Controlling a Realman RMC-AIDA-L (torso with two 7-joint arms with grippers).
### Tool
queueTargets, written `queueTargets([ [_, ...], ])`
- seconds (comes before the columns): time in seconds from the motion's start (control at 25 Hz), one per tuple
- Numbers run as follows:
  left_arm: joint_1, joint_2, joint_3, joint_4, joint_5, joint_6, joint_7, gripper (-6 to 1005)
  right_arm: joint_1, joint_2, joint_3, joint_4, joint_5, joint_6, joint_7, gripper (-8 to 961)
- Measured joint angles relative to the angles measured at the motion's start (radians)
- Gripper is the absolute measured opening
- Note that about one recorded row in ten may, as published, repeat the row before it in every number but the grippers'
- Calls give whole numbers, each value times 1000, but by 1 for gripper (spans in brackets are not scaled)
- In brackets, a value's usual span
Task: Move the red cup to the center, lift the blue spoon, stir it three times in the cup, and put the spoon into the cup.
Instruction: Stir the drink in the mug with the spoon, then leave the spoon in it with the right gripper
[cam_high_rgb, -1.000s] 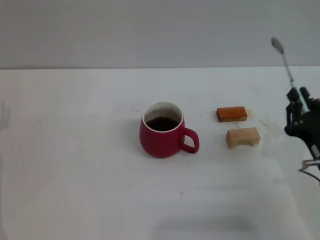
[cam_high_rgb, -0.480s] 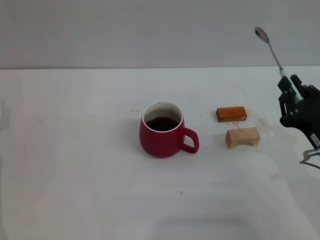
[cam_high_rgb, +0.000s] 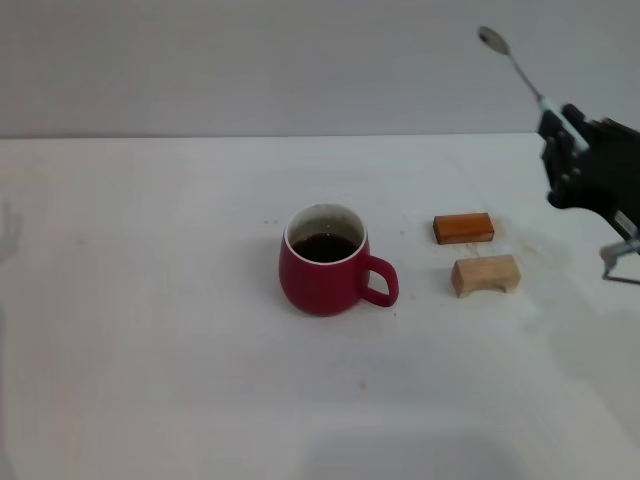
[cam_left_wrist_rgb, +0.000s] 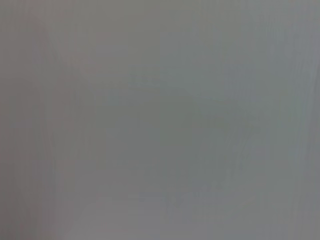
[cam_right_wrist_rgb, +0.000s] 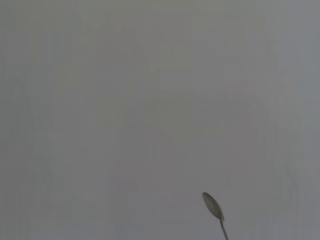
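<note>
The red cup (cam_high_rgb: 325, 262) stands near the middle of the white table (cam_high_rgb: 150, 300), handle to the right, dark liquid inside. My right gripper (cam_high_rgb: 562, 130) is high at the far right, above and right of the cup, shut on the blue spoon (cam_high_rgb: 513, 62). The spoon's silver bowl and neck point up and to the left; its pale handle is mostly hidden in the gripper. The spoon's bowl also shows in the right wrist view (cam_right_wrist_rgb: 212, 206) against a grey wall. My left gripper is out of view; the left wrist view shows only grey.
An orange-brown block (cam_high_rgb: 463, 228) and a tan wooden block (cam_high_rgb: 486, 274) lie to the right of the cup, below the right gripper. A grey wall (cam_high_rgb: 250, 60) stands behind the table.
My right gripper has risen and moved a little left with the spoon in it. The spoon's bowl has swung up and to the left. The cup and blocks have not moved.
</note>
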Motion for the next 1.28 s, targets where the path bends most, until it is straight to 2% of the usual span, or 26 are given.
queueTargets([
  [0.08,0,0,0,0,0,0,0,852,-24,42,74,71,-64,147,-1,134],
  [0.12,0,0,0,0,1,0,0,852,-33,80,131,130,-111,273,-1,134],
  [0.16,0,0,0,0,1,0,0,852,-33,95,151,153,-129,318,-1,134],
  [0.2,0,0,0,0,1,0,0,852,-33,95,151,153,-129,318,-1,134],
  [0.32,0,0,0,0,1,0,0,852,-16,126,205,224,-164,484,-2,134],
  [0.48,0,0,0,0,1,0,0,852,37,137,264,308,-168,701,-3,134],
  [0.68,0,0,0,0,-2,-1,0,852,124,140,334,400,-170,962,-5,134],
  [0.72,0,0,0,0,-2,-2,0,852,162,141,368,440,-168,1065,-5,134],
  [0.84,0,0,0,0,-2,-2,0,852,207,146,408,467,-165,1175,-5,135],
  [0.88,-1,0,0,0,-3,-2,0,852,234,151,431,471,-164,1229,-5,135],
  [0.92,-1,0,-1,0,-3,-2,0,852,295,167,483,471,-161,1343,-11,135],
  [0.96,-1,0,-1,0,-3,-2,0,852,295,167,483,471,-161,1343,-11,135],
  [1.16,-3,0,-2,-1,-4,-1,0,852,421,218,603,430,-138,1548,-84,135],
  [1.28,-4,0,-2,-2,-4,-2,0,852,505,224,665,382,-89,1654,-105,135],
])
